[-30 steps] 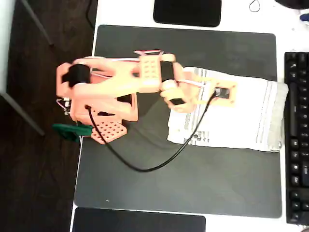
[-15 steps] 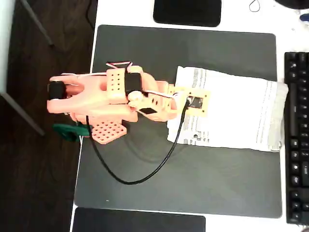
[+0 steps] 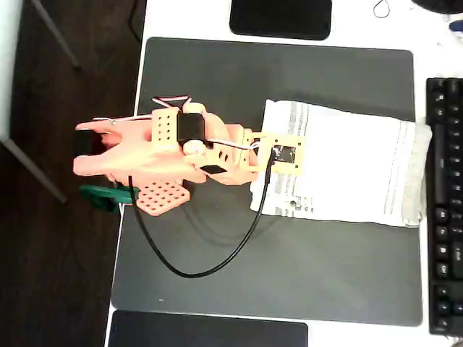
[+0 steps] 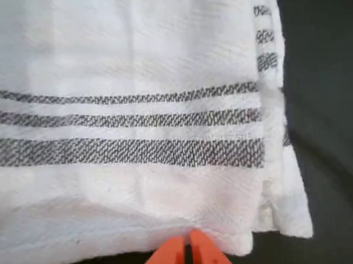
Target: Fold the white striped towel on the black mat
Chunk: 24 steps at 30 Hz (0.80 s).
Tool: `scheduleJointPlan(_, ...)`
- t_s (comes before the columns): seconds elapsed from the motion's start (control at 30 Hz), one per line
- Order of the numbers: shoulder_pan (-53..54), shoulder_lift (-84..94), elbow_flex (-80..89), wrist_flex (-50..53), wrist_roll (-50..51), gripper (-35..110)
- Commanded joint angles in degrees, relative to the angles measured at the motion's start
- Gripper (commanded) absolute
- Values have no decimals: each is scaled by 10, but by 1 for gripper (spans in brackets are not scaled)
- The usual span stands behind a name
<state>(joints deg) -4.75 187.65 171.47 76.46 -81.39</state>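
Lying folded on the right half of the black mat (image 3: 217,79), the white striped towel (image 3: 354,173), its right end reaching almost to the black keyboard (image 3: 445,210) at the picture's right edge. Showing doubled layers along the towel's left edge in the overhead view, with grey stripe bands near both ends. Hovering over that left edge, the orange gripper (image 4: 189,256), with the arm's black cable (image 3: 210,267) looping across the mat below it. Sitting pressed together in the wrist view, the two orange fingertips (image 4: 206,258), tips right at the towel's near hem; impossible to tell whether any cloth is pinched between them or the tips are merely closed against the hem. Judging the risks: catching a single layer instead of the whole stack, so that a lift peels the fold open; dragging the thin cloth across the mat and skewing the edges; or lifting nothing at all if the tips are shut on empty air just short of the hem.
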Motion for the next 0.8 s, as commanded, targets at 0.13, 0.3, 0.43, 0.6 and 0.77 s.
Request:
scheduleJointPlan(0.13,37,33,39,12,-91,0)
scheduleJointPlan(0.3,40,33,44,5,-95,0)
scheduleJointPlan(0.43,33,34,70,-6,-89,1)
scheduleJointPlan(0.6,34,34,70,-6,-83,0)
scheduleJointPlan(0.77,34,34,70,-6,-83,0)
